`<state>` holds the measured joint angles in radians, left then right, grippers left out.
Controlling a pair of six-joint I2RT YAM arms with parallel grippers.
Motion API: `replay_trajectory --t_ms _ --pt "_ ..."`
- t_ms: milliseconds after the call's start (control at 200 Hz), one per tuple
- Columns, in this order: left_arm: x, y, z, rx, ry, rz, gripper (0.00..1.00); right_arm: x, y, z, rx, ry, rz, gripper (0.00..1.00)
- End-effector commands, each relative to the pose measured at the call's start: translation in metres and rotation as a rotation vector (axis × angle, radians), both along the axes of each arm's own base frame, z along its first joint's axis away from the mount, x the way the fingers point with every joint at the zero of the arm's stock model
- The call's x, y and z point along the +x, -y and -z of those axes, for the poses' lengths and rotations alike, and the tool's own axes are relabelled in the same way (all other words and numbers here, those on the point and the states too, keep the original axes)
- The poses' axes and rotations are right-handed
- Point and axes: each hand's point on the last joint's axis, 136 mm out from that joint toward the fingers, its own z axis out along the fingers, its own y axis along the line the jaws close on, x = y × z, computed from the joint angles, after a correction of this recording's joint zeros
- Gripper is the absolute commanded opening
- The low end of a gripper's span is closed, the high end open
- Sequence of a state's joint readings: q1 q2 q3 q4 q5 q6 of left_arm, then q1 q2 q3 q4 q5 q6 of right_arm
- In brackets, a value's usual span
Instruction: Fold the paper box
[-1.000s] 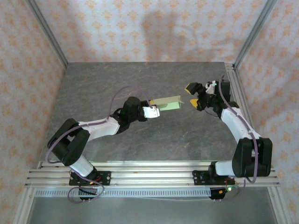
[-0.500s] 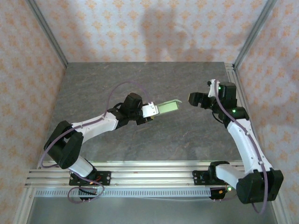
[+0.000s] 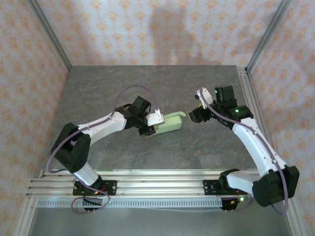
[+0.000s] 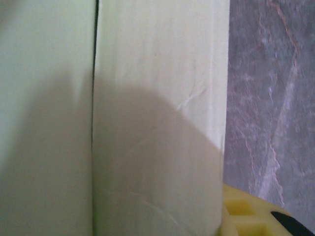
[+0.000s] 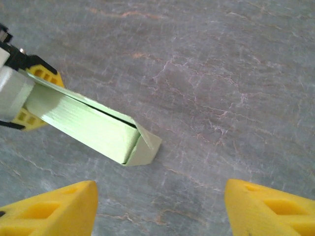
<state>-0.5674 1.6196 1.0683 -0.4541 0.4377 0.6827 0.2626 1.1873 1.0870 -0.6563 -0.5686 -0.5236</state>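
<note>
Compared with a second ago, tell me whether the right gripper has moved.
Yes: the right gripper shifted left, away from the right-edge rail, toward the paper box.

Top view looks steeply down, all views share paper box [image 3: 168, 123], left wrist closest

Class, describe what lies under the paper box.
Under the paper box, held by the left gripper, lies grey table. The patch directly beneath is covered.
</note>
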Motion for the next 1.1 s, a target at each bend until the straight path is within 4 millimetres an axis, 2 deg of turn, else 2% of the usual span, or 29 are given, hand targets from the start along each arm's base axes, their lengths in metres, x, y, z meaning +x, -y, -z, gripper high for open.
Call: replay_trajectory --t_ms 0,205,526,631,901,996,1096 --pt "-0.010 -0.011 0.005 0.062 -0.076 0.018 0.37 -0.001 -0.010 0.008 -0.046 -0.029 -0.103 0.66" --pt "-0.018 -0.016 0.014 0.088 -0.118 0.064 0.37 0.002 -0.029 0.027 -0.036 -0.129 -0.218 0.59" --pt "-0.016 -0.019 0.018 0.093 -0.135 0.065 0.37 0.006 -0.052 0.039 -0.090 -0.203 -0.350 0.35" --pt "-0.016 -0.020 0.023 0.105 -0.154 0.062 0.37 0.009 -0.054 0.044 -0.116 -0.224 -0.365 0.29" --pt "-0.015 -0.017 0.022 0.094 -0.156 0.069 0.37 0.013 -0.056 0.057 -0.139 -0.259 -0.380 0.28" --pt "-0.016 -0.017 0.023 0.096 -0.162 0.071 0.37 0.014 -0.055 0.059 -0.145 -0.269 -0.379 0.20" --pt "-0.016 -0.016 0.023 0.088 -0.163 0.069 0.37 0.014 -0.056 0.061 -0.144 -0.277 -0.383 0.16"
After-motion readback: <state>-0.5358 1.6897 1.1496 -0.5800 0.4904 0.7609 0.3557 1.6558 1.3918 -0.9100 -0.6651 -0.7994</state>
